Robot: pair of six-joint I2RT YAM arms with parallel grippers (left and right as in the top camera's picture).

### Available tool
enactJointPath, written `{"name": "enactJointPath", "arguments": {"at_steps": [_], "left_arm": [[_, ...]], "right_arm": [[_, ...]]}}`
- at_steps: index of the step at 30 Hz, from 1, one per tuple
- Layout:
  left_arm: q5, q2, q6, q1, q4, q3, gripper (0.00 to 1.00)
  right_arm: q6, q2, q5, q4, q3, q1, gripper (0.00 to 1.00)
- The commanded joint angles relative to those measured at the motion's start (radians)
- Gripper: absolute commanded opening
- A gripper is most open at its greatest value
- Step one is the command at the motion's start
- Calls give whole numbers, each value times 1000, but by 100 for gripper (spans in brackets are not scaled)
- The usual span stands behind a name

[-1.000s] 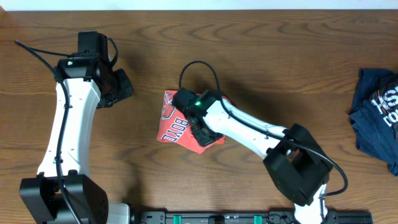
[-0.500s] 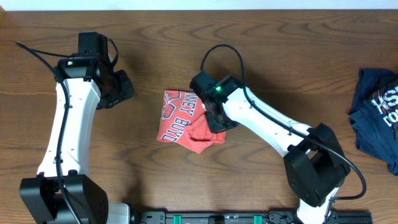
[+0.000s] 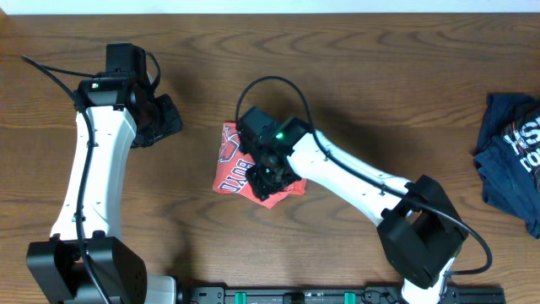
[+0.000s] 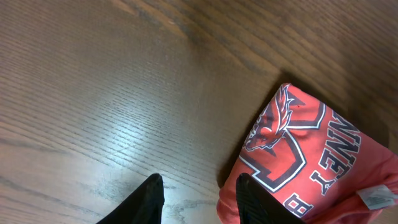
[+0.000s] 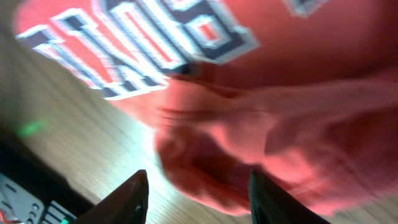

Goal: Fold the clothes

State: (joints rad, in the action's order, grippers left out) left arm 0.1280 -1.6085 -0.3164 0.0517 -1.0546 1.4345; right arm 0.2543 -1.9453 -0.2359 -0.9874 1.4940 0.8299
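The clothes are one coral-red T-shirt (image 3: pixel 231 162) folded into a small bundle at the table's middle, its varsity lettering facing up. My right gripper (image 3: pixel 267 176) hovers over the bundle's lower right part. In the right wrist view it (image 5: pixel 199 202) is open, with the rumpled shirt edge (image 5: pixel 261 106) under the gap and nothing pinched. My left gripper (image 3: pixel 167 121) stands apart to the shirt's left. In the left wrist view it (image 4: pixel 199 202) is open over bare wood, its right finger by the shirt's (image 4: pixel 311 155) corner. A white neck tag (image 4: pixel 375 198) shows there.
A dark navy garment (image 3: pixel 510 160) with pale lettering lies crumpled at the table's right edge. A black rail (image 3: pixel 295 295) runs along the front edge, between the two arm bases. The right arm's cable loops above the shirt.
My right gripper has opened, letting go of the cloth, and swung back left over the bundle's lower part. The left jaws widened slightly; that arm stayed put.
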Motion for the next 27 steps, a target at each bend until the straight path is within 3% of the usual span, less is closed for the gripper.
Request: {"name": "enactJointPath", "arguments": {"at_steps": [1, 5, 7, 10, 11, 15, 22, 27], "left_arm": [[2, -6, 5, 4, -3, -9, 40], [2, -6, 5, 4, -3, -9, 41], [2, -6, 5, 4, -3, -9, 41], [2, -6, 5, 4, -3, -9, 40], [2, -6, 5, 4, -3, -9, 41], [2, -6, 5, 4, -4, -9, 41], [2, -6, 5, 4, -4, -9, 41], [2, -6, 5, 4, -4, -9, 41]], "right_arm": [[-27, 20, 3, 22, -2, 35, 52], [-29, 5, 50, 35, -3, 59, 56], [-35, -4, 55, 35, -3, 66, 50], [-33, -21, 77, 30, -3, 66, 4], [-31, -29, 88, 26, -3, 64, 1], [3, -45, 175, -11, -4, 55, 1], [279, -42, 514, -190, -3, -15, 1], [336, -40, 565, -232, -3, -109, 1]]}}
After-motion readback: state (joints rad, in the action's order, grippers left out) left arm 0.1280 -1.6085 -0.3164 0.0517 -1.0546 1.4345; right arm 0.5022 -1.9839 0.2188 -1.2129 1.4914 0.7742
